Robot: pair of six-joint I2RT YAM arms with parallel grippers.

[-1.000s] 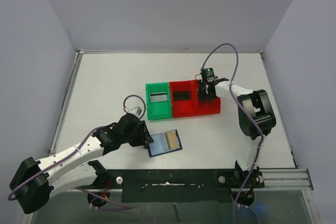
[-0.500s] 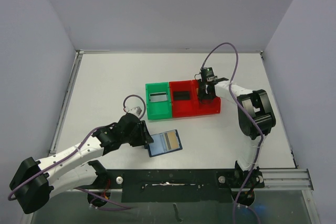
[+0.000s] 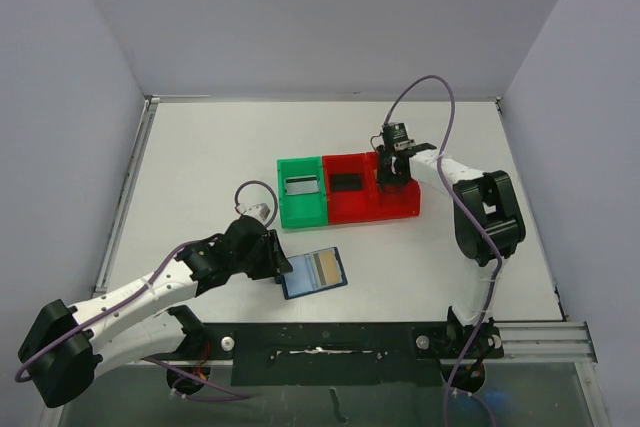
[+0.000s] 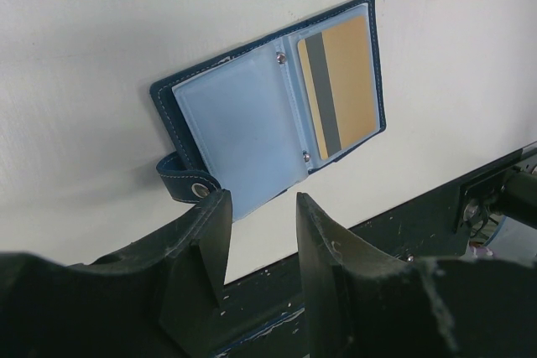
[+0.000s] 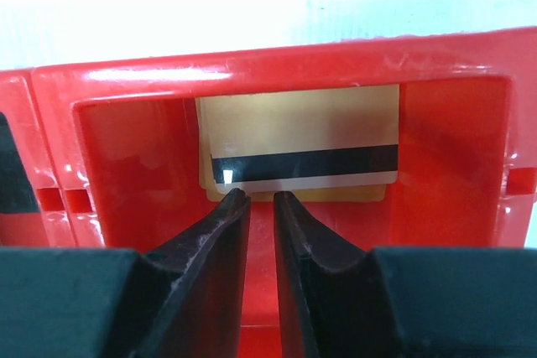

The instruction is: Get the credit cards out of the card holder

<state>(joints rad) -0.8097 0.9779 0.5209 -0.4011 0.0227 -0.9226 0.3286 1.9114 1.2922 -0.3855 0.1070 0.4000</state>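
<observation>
Withdrawing the narrowly parted right tool (image 5: pixel 260 194) may drag the striped card (image 5: pixel 302 136), seemingly touching its tips, from the red bin (image 5: pixel 453 148); the spread left tool (image 4: pixel 262 199) holds nothing.

**Card holder open, arms apart**

The card holder (image 3: pixel 315 273) is seen lying open on the table (image 3: pixel 200 167), with the left gripper (image 3: pixel 284 269) set at its left edge. The right gripper (image 3: pixel 391 181) is positioned over the red bin (image 3: pixel 350 212), a green bin (image 3: pixel 302 211) touching it.

glossy red plastic bin (image 5: pixel 457 144), stitched card holder (image 4: pixel 239 127)
</observation>
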